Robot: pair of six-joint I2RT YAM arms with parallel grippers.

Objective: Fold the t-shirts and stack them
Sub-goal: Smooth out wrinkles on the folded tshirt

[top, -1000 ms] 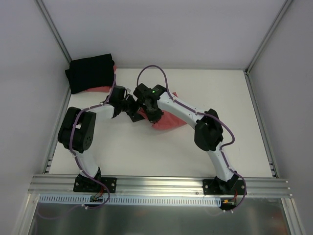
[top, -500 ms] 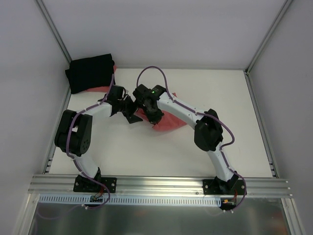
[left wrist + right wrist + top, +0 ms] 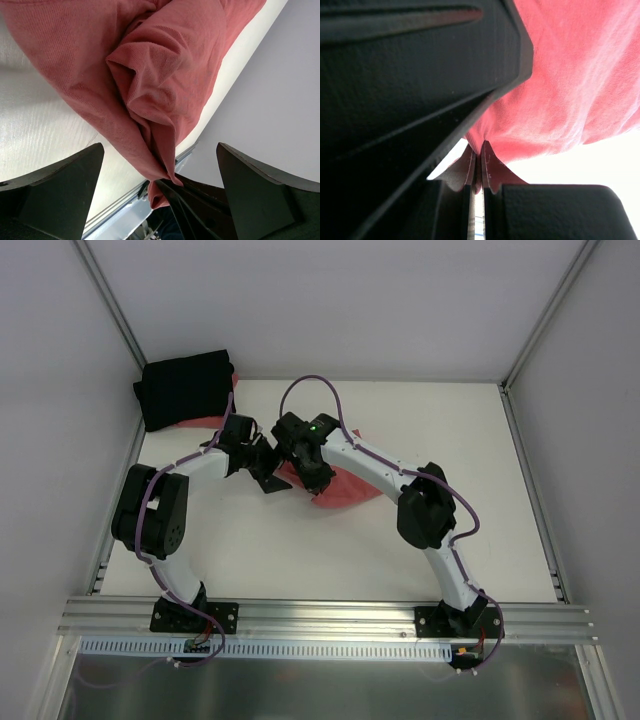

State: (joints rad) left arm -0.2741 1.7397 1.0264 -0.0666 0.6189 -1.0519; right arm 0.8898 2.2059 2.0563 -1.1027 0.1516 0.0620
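While the right gripper [image 3: 318, 478] is pinching a bit of the coral-red shirt [image 3: 345, 490] tight between its two fingers, the left gripper [image 3: 268, 478] sits just beside it with its fingers spread wide and nothing in them. The red shirt lies in a lump near the middle of the table [image 3: 400, 560], partly hidden under the right arm. From the left wrist, it looks bunched and wrinkly, with thick folds hanging in front of the open fingers. The black shirt [image 3: 185, 388] is already folded and rests in the far left corner, apart from both grippers. I think the job right now is to get the red shirt spread out flat so it can be folded. To do this well, the left gripper should go for a thin edge of the cloth, not the fat lump in the middle, and close on it firmly. Then both grippers should pull away from each other gently until the shirt is smooth. The cloth is soft and could slip out if they tug too hard. The two arms are very close together, so they should move slowly and not bump. Once folded, the red shirt can go on top of the black one.
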